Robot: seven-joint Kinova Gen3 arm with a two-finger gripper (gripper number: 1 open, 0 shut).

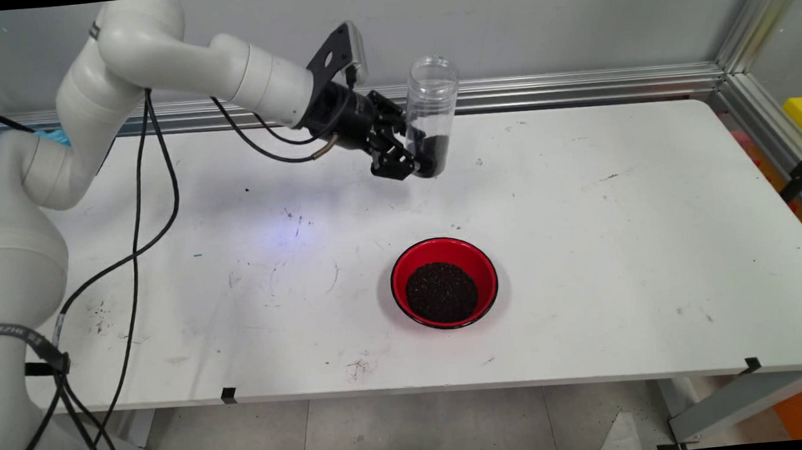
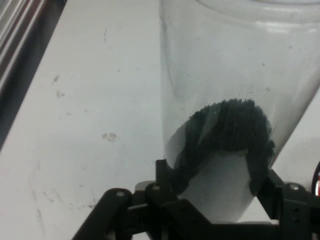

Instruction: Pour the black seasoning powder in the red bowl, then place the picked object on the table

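Near edge of table (image 1: pixel 595 324): red bowl (image 1: pixel 444 282) w/ dark grains (image 1: pixel 441 292). Further back, gripper (image 1: pixel 416 158) is clenched on clear jar's (image 1: pixel 429 112) lower part, jar upright above table, some dark stuff at its bottom.

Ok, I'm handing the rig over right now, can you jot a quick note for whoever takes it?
Gripper: shut on the clear jar, gripped near its base, held upright above the table's far side, mouth open at the top.
Jar: a little dark granules left in the bottom.
Red bowl: on the white table, nearer the front than the jar, holding a mound of the same dark grains.
Nothing else stands near either one.
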